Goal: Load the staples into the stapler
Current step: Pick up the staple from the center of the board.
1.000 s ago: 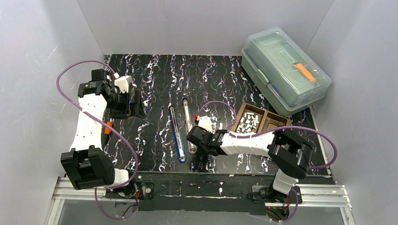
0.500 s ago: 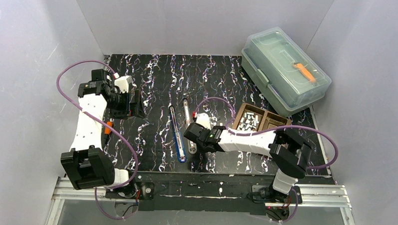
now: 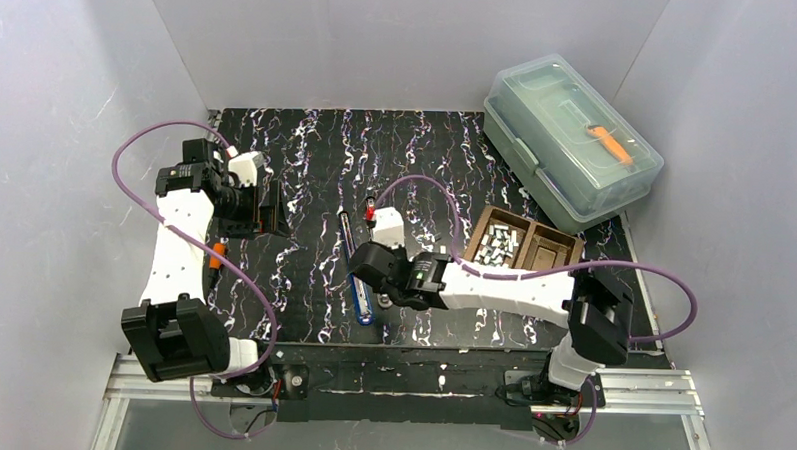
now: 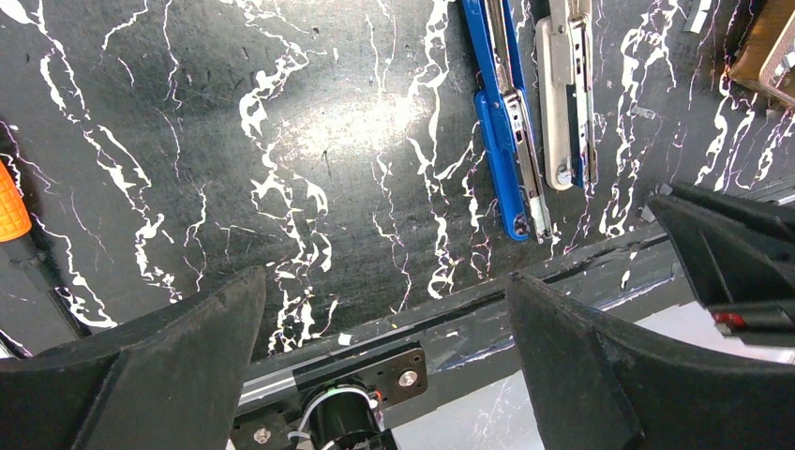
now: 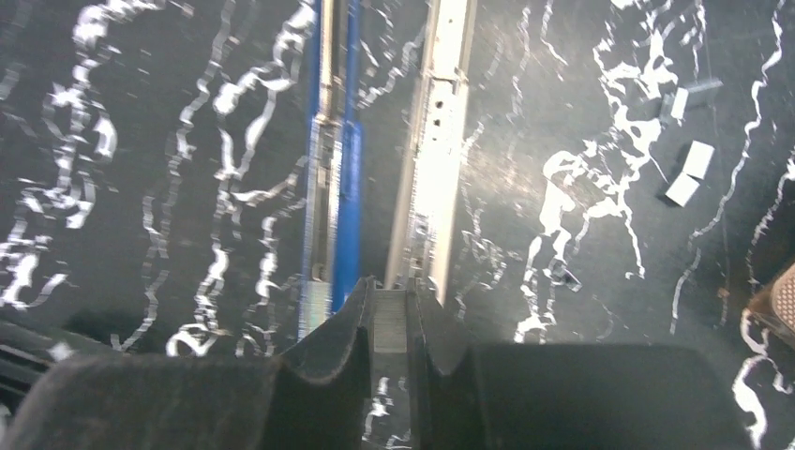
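Note:
Two staplers lie opened flat on the black mat, a blue one (image 5: pixel 347 169) beside a silvery one; they also show in the left wrist view (image 4: pixel 511 131). My right gripper (image 5: pixel 390 292) is shut on a short grey staple strip (image 5: pixel 390 322), held just above the near ends of the staplers, between the two. In the top view the right gripper (image 3: pixel 363 267) covers the silvery stapler's middle. More staples (image 3: pixel 494 243) fill a brown box. My left gripper (image 3: pixel 273 209) is open and empty at the mat's left (image 4: pixel 384 281).
The brown two-part box (image 3: pixel 552 252) stands right of the staplers. Loose staple strips (image 5: pixel 689 173) lie on the mat near it. A clear lidded plastic box (image 3: pixel 573 141) sits at the back right. An orange-handled tool (image 3: pixel 215 254) lies under the left arm.
My right arm has reached further left with the staple strip, from beside the staplers' near ends to over the staplers. The left arm has not moved.

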